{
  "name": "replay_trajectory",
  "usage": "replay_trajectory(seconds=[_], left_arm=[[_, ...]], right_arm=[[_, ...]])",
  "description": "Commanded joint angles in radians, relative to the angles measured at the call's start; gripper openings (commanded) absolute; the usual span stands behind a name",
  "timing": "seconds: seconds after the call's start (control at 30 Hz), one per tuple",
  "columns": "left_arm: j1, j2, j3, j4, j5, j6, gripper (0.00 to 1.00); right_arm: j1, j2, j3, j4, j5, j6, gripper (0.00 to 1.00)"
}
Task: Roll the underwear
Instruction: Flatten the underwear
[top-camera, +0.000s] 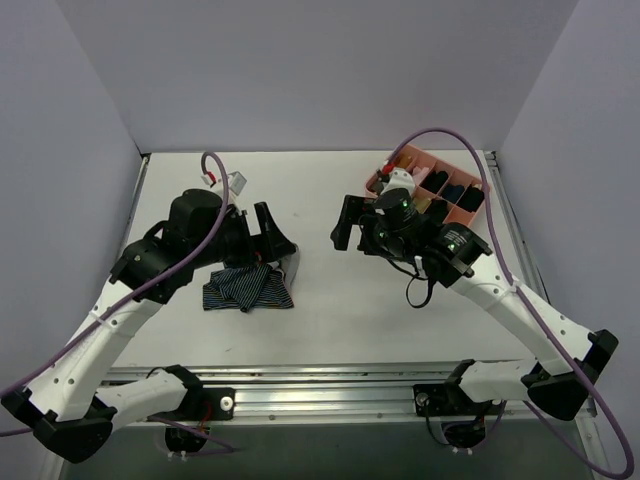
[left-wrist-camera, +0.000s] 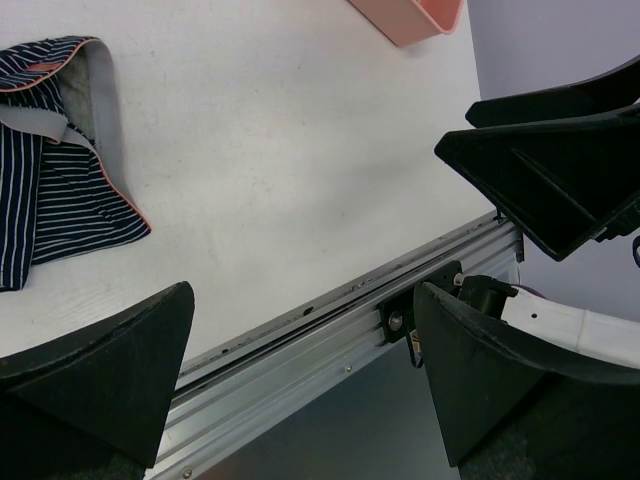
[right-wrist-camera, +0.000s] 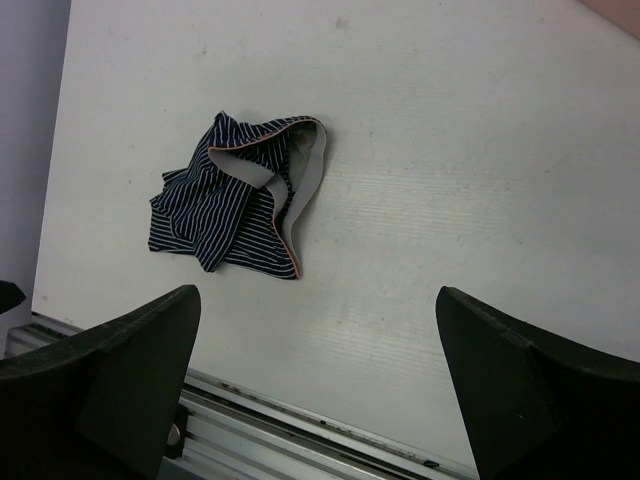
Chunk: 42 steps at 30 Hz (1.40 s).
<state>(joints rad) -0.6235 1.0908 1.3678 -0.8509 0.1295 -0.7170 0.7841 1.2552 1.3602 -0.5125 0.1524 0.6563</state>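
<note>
Aluminium rail (top-camera: 330, 385) along near edge of white worktop (top-camera: 340, 320). Crumpled navy pinstriped cloth underwear (top-camera: 247, 288), pinkish-red waistband edge, lies unrolled on worktop, left of centre. Left end effector (top-camera: 274, 236) close beyond it, jaws wide, empty. Right end effector (top-camera: 347, 222) mid-worktop, wide open, holding nothing. Pink divided plastic tray (top-camera: 425, 156) far right.

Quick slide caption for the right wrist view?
Open right gripper, empty, looks toward the crumpled pinstriped underwear on the white table.

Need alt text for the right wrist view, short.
Crumpled navy pinstriped underwear lies unrolled on the white table, grey waistband lining and pinkish-red edge showing. The right claw is open and empty, away from the cloth.
</note>
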Motion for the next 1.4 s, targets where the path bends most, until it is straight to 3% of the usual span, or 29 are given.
replay_trajectory(seconds=[0.0, 0.33, 0.57, 0.93, 1.07, 1.17, 1.37], left_arm=[[0.005, -0.020, 0.048, 0.046, -0.019, 0.031, 1.00], [0.028, 0.084, 0.125, -0.014, -0.008, 0.079, 1.00], [0.030, 0.086, 0.129, 0.012, 0.058, 0.079, 1.00], [0.042, 0.070, 0.080, 0.010, 0.004, 0.060, 1.00], [0.175, 0.181, 0.028, -0.020, -0.036, 0.068, 1.00], [0.289, 0.289, -0.042, -0.019, 0.024, 0.062, 0.89], [0.327, 0.337, -0.122, -0.057, -0.022, 0.077, 0.82]], right_arm=[[-0.003, -0.020, 0.030, 0.017, 0.019, 0.005, 1.00], [-0.003, 0.036, 0.016, 0.032, -0.007, 0.020, 1.00], [0.000, 0.015, 0.043, 0.032, 0.025, 0.002, 1.00], [-0.006, -0.002, -0.025, 0.049, 0.044, 0.000, 1.00], [-0.008, 0.094, -0.078, 0.147, 0.024, -0.060, 0.99], [-0.006, 0.275, -0.084, 0.242, -0.100, -0.093, 0.93], [0.072, 0.516, -0.049, 0.353, -0.183, -0.081, 0.82]])
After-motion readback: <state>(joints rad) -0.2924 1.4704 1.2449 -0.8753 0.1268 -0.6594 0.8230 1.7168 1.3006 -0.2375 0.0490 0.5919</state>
